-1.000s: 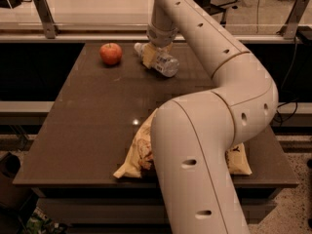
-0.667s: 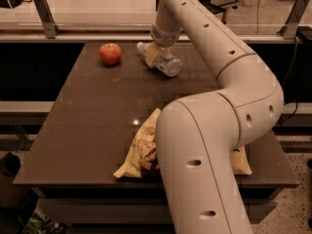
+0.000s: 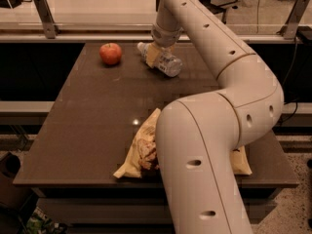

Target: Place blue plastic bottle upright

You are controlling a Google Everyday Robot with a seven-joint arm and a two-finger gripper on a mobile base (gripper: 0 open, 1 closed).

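Nearest to us, the arm [image 3: 204, 145] bends over a snack bag [image 3: 139, 152] at the front edge of the table [image 3: 97, 111]. At the far side the bottle [image 3: 168, 65] lies on its side, cap toward the apple [image 3: 110, 53]. The gripper [image 3: 154, 54] reaches down from above and is closed around the bottle's upper part, we think in order to tip it upright.
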